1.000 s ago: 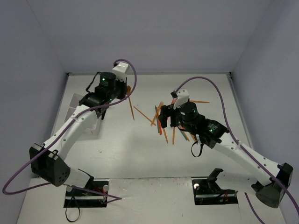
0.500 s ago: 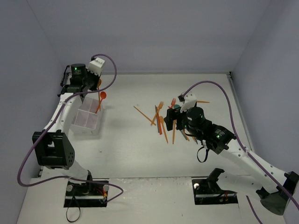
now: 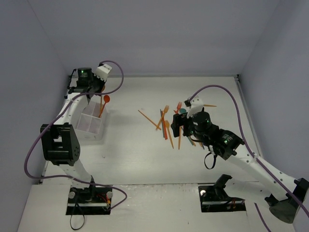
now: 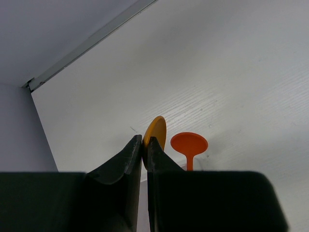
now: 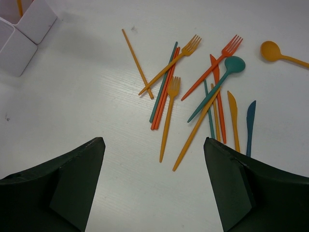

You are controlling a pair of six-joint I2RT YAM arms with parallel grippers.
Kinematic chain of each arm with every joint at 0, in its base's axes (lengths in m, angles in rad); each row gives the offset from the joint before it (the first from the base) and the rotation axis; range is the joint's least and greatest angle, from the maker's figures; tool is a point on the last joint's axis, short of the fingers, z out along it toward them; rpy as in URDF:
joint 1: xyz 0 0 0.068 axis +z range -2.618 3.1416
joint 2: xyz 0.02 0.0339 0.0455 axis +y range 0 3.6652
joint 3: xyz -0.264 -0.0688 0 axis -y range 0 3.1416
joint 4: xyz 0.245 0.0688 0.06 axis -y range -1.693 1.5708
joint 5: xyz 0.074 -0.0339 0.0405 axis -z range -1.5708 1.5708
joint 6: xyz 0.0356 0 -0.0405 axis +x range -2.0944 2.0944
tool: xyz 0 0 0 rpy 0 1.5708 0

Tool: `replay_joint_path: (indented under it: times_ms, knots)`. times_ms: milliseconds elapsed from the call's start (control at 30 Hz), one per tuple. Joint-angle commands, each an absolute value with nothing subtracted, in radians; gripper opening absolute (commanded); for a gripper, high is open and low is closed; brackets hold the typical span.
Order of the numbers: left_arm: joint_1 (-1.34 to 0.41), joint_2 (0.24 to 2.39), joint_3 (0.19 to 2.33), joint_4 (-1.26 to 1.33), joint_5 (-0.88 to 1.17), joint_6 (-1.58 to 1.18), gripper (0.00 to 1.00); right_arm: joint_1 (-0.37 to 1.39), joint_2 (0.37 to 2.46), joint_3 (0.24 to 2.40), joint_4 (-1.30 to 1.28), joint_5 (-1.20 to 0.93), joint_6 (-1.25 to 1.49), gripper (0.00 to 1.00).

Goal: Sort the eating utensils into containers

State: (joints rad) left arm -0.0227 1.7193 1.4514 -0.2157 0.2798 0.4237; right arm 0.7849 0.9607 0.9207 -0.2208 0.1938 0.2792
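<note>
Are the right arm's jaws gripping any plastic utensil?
No, its jaws stand wide apart above the loose pile of orange, red and teal plastic utensils, with nothing between them.

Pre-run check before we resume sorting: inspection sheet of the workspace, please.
Surface: white table, matte.
Job's things: white compartment box far left, red-orange spoon standing in it; loose utensils piled right of centre.
Clutter: nothing seen.
Claws: left claw shut on an orange spoon by the box; right claw open above the pile.
Cables: purple cable arching off each arm.
Surroundings: grey walls on three sides.
</note>
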Motion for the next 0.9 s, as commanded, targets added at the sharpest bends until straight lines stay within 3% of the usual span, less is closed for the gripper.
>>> replay_joint_path:
  times_ms: [0,400,567,867]
  knots:
    - [-0.015,1.693,1.477,-0.107,0.291,0.455,0.06,0.779,0.945,0.932,-0.198,0.226,0.294,0.81]
    - [-0.015,1.646,1.337,-0.017,0.247,0.365,0.42,0.773,0.965,0.953,-0.199,0.277,0.249,0.82]
    - [-0.015,1.581,1.350,-0.023,0.252,0.279,0.54,0.742,1.012,1.008,-0.198,0.366,0.178,0.88]
    - [-0.028,1.436,1.301,-0.081,0.238,0.154,0.58,0.597,1.140,1.132,-0.198,0.280,0.073,0.88]
